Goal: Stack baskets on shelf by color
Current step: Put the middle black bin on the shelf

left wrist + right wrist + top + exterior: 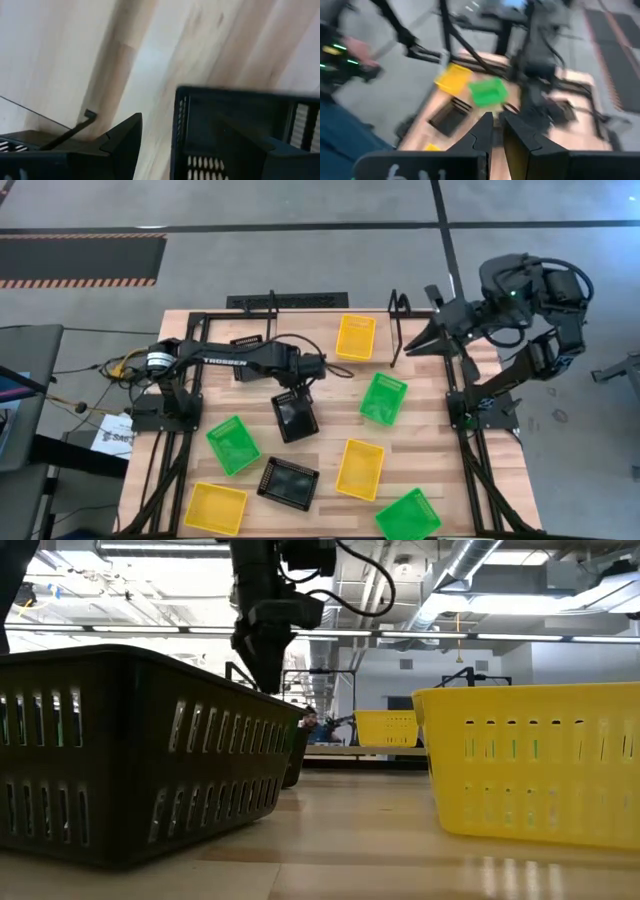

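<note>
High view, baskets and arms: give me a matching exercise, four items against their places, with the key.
Items:
1. left tool
2. right tool
3. yellow basket
4. green basket

Places:
A. near edge of the table, right of the middle
B. far side, between the shelf posts
C. over a black basket mid-table
D. raised by the right shelf post

Pairs: 1-C, 2-D, 3-B, 4-A

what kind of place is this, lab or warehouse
Likely a robotics lab in an industrial hall: exposed ceiling ducts, grey concrete floor with hazard striping, and a wooden table carrying the arms.
</note>
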### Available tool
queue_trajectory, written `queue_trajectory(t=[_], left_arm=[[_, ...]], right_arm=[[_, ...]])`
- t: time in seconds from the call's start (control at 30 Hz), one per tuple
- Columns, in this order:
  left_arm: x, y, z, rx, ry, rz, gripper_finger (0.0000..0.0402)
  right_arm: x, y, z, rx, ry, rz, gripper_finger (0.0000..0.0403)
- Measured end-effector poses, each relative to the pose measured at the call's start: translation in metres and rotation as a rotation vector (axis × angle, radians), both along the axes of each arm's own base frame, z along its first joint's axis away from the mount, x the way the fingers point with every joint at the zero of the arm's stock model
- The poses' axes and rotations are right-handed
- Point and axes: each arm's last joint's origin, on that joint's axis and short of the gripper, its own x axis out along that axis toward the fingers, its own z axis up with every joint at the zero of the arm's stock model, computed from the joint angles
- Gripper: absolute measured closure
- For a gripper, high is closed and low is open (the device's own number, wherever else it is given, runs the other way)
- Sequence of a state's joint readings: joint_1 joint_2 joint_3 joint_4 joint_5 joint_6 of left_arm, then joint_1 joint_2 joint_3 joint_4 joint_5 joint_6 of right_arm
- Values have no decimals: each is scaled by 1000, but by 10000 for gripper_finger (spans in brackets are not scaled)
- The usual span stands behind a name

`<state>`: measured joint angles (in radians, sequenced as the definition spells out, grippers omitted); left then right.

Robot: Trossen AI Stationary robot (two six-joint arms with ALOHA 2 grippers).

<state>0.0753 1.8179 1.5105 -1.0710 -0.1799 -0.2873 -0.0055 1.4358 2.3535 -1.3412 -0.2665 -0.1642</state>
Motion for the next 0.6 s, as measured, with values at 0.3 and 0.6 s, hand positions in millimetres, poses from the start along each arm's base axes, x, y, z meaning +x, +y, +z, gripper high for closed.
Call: queue_trajectory(t=[0.3,0.6], left_arm=[[-7,-8,-20,-14,83,-163,177],[-11,-7,-40,-8,90,-165,177]], right_arm=[[1,4,12,63,-121,148,339],[-2,5,17,102,-161,140,339]])
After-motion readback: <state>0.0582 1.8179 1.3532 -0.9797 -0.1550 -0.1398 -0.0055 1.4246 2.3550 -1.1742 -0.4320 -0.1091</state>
